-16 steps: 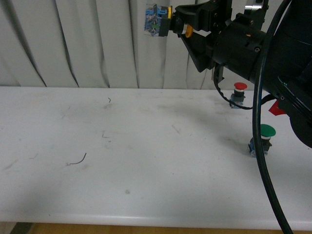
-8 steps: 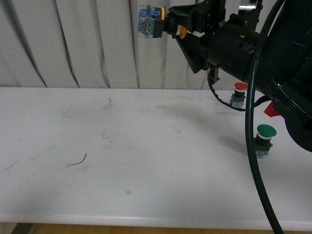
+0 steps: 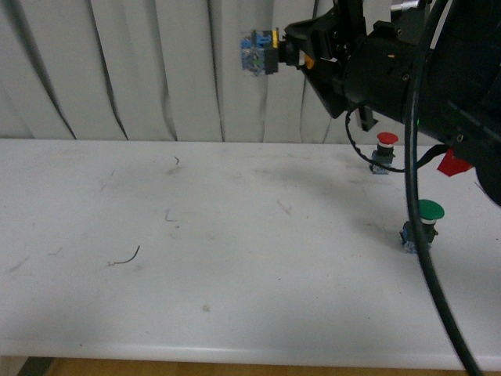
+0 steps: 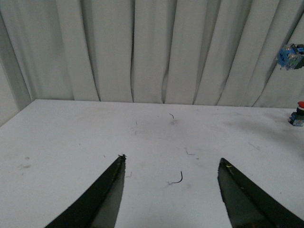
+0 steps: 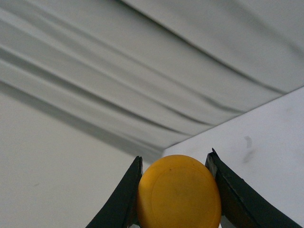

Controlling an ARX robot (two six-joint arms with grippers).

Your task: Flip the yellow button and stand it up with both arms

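Note:
High above the table, my right gripper (image 3: 301,53) is shut on the yellow button (image 3: 262,51). The button lies sideways in the air, its blue-grey base pointing left and its yellow cap inside the fingers. In the right wrist view the round yellow cap (image 5: 178,192) fills the gap between the two black fingers (image 5: 123,199). My left gripper (image 4: 171,164) is open over the table, nothing between its fingers. From the left wrist view the held button's base (image 4: 290,56) shows far off against the curtain. The left arm is out of the front view.
A red-capped button (image 3: 383,151) stands at the table's back right and a green-capped button (image 3: 423,223) nearer on the right. A white pleated curtain (image 3: 133,70) hangs behind the white table (image 3: 219,258). A small dark wire scrap (image 3: 125,257) lies at front left.
The right gripper with the yellow button swung left, then back to the right and a little lower. The buttons on the table stayed put.

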